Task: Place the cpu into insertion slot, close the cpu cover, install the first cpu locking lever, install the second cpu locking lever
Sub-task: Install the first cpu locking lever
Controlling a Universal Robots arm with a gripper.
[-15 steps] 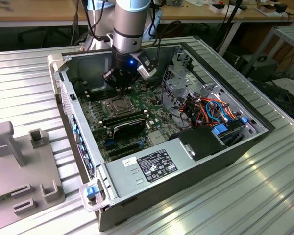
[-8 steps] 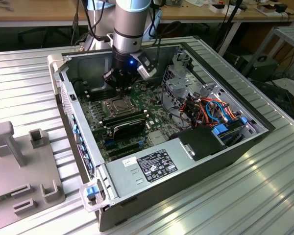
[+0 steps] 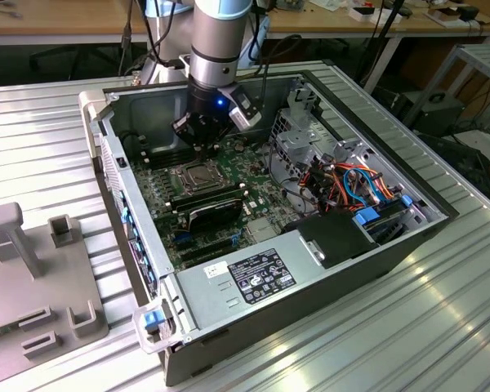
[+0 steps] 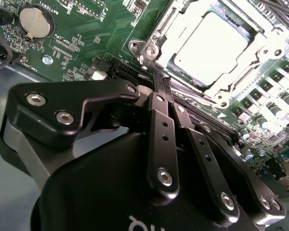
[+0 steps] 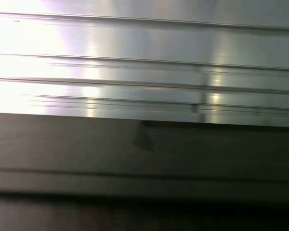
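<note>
Ribbed metal table (image 3: 441,327), computer case (image 3: 327,298), grey fixture (image 3: 33,286)

Open computer case (image 3: 351,263) on ribbed metal table (image 3: 441,327), grey fixture (image 3: 33,278) beside it

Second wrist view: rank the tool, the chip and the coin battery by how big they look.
1. tool, largest, though nearness to the camera inflates it
2. chip
3. coin battery, smallest
</note>
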